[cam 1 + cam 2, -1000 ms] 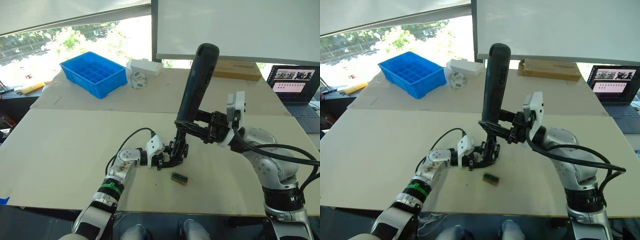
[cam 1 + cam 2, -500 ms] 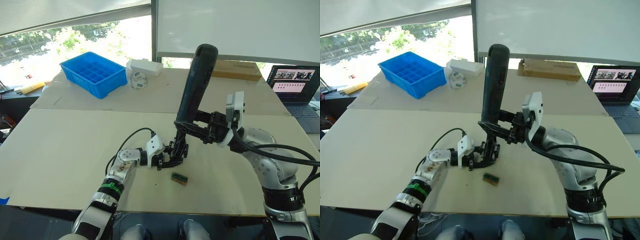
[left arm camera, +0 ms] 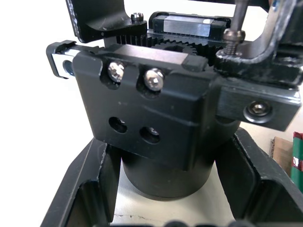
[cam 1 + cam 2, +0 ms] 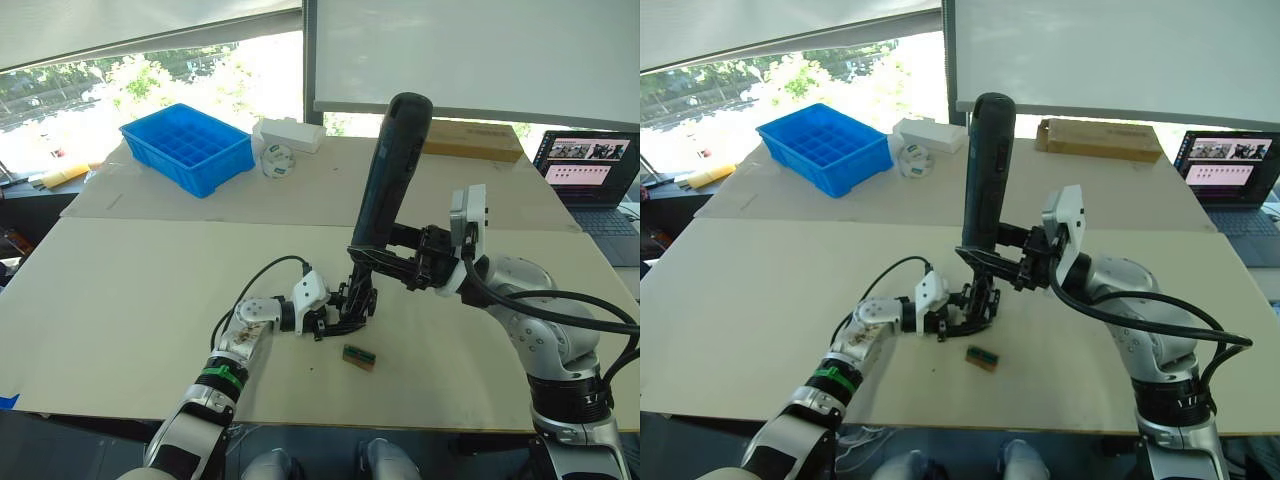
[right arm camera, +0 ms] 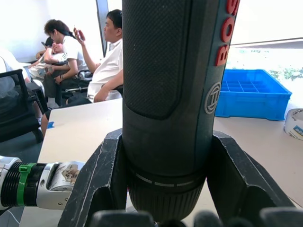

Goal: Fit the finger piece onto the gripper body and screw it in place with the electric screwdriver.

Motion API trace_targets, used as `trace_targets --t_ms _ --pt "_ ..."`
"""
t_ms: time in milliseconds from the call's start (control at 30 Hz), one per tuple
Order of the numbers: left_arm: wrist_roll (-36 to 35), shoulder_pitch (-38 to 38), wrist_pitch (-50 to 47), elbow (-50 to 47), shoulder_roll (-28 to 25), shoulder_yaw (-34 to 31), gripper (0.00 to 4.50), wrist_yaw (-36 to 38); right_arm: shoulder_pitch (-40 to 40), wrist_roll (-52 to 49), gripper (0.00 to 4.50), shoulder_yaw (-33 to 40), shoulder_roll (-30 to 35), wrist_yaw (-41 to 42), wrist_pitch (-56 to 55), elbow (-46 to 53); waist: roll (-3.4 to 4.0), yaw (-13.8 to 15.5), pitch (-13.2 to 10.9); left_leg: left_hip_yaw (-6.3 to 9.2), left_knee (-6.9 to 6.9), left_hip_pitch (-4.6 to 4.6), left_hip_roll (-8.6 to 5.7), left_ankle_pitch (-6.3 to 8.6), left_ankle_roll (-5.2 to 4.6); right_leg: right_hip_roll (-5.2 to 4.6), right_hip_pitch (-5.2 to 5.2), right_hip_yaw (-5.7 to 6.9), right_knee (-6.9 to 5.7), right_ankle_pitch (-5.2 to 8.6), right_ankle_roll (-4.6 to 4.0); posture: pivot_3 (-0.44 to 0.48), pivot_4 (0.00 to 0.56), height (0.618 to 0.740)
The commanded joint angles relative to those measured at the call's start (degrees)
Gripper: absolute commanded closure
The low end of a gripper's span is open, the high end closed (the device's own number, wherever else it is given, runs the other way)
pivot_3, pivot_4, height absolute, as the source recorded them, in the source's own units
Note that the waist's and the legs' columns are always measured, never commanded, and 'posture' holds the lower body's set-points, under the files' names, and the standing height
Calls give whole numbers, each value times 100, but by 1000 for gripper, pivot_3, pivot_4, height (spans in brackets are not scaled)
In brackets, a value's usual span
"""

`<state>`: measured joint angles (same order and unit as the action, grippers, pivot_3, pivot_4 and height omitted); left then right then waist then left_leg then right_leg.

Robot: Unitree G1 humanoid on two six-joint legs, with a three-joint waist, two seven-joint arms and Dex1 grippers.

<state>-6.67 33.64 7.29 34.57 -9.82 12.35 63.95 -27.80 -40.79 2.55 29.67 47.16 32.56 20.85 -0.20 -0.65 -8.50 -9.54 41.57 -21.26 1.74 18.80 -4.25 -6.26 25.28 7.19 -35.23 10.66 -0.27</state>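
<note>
Driving the screw appears to be the step in hand. The finger piece [image 3: 258, 101] already sits on the gripper body [image 3: 156, 113], so the fitting looks done and the fastening looks unfinished: in the left wrist view a screw [image 3: 233, 39] stands proud of the piece with the metal bit resting on its head, while two other screws are seated in the face of the body.

The left gripper [image 4: 335, 318] is clenched around the round base of the gripper body, one finger on each side, holding it on the table [image 4: 130, 290] near the middle. The right gripper [image 4: 372, 262] grasps the electric screwdriver [image 4: 392, 165] low on its barrel; the tool stands nearly upright, leaning slightly, directly above the body, its bit pointing down into the assembly. A small green-and-tan block [image 4: 358, 356] lies on the table just beside the left gripper, apart from both.

Remaining, by this judgement: running the screw fully home.
</note>
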Motion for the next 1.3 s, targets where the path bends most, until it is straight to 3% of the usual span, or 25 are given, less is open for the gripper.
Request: trace_targets --t_ms 33,800,1300 --pt "58 -194 -153 161 33 127 2142 37 21 -92 2581 57 30 9 -13 227 0 0 0 0 0 0 0 0 0 0 0 0 0 0 0 0 150 740" --pt "97 -157 -123 237 44 101 2142 33 -131 428 2581 -575 -14 -309 264 -57 23 -4 18 1 -2 12 2 0 0 -5 -10 -1 0 0 0 0 150 740" --pt "81 -202 -101 257 61 57 2142 -39 199 508 2581 -682 -29 -569 397 12 23 -5 63 2 -4 15 5 1 -1 -18 -13 0 3 0 -1 0 150 740"
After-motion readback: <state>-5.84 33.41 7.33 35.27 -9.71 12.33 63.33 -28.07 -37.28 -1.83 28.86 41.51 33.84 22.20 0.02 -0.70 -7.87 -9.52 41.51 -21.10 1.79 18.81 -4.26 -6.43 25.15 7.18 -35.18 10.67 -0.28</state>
